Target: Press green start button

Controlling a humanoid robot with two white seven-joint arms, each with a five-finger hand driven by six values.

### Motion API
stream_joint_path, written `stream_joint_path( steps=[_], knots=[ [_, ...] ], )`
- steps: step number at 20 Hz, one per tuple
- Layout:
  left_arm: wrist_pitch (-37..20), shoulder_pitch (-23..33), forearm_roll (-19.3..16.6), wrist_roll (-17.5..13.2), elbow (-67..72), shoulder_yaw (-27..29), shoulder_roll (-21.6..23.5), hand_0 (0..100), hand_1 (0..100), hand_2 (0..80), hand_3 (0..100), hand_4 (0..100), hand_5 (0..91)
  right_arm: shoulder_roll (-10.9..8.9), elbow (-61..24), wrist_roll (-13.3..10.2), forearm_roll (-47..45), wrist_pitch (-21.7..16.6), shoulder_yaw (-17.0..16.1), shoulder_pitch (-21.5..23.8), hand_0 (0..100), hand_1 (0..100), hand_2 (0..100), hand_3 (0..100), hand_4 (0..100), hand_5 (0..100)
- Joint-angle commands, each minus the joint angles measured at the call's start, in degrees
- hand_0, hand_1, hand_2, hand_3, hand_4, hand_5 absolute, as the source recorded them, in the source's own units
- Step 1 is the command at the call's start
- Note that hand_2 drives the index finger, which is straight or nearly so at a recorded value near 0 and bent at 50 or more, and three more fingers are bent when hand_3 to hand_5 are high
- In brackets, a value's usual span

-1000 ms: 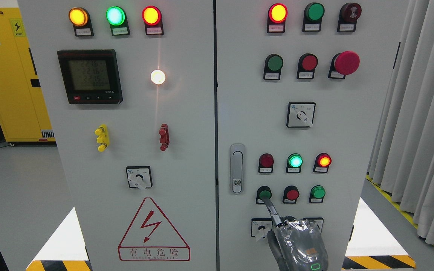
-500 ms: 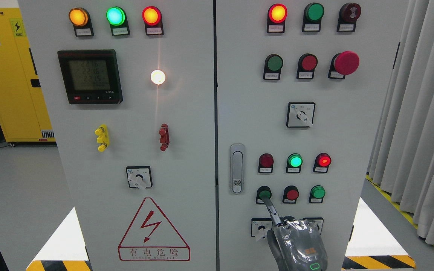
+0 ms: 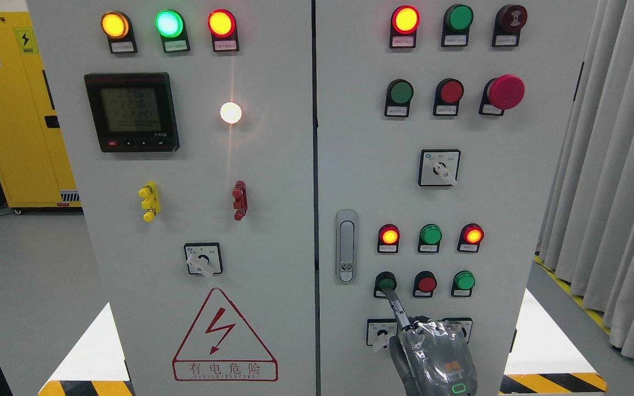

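Low on the right cabinet door (image 3: 515, 192), the right robot hand (image 3: 432, 357) rises from the bottom edge, wrapped in clear film. One finger (image 3: 397, 308) is extended up and to the left; its tip touches the green button (image 3: 386, 284), the leftmost in a row of three. The other fingers appear curled behind the palm, though the film blurs them, and they grasp nothing. To the right of the green button stand a red button (image 3: 427, 284) and a second green button (image 3: 464, 280). Above this row, three lamps: the left red lamp (image 3: 389, 235) glows, the middle green lamp (image 3: 430, 235) is dark, the right red lamp (image 3: 473, 235) glows. A door handle (image 3: 345, 246) lies just left of these. A selector switch (image 3: 382, 333) sits beside the hand, lower left. Higher up, a red mushroom button (image 3: 506, 92) projects from the door. On the left door, a meter (image 3: 131, 111) shows digits too small to read, above a warning triangle (image 3: 224, 337).
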Motion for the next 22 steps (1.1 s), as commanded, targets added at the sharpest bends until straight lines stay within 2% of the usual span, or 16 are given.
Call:
stream_joint_path(
  steps=[1, 22],
  knots=[
    [0.01, 0.00, 0.01, -0.01, 0.00, 0.01, 0.00, 12, 56, 0.0, 0, 0, 0.0, 0.10, 0.37, 0.14, -0.24, 0.15, -0.98, -0.04, 73, 98, 0, 89, 91, 100],
    [0.01, 0.00, 0.01, -0.01, 0.00, 0.01, 0.00, 12, 56, 0.0, 0, 0, 0.0, 0.28, -0.24, -0.12, -1.46, 0.23, -0.19, -0.40, 73, 98, 0, 89, 91, 100]
  ],
)
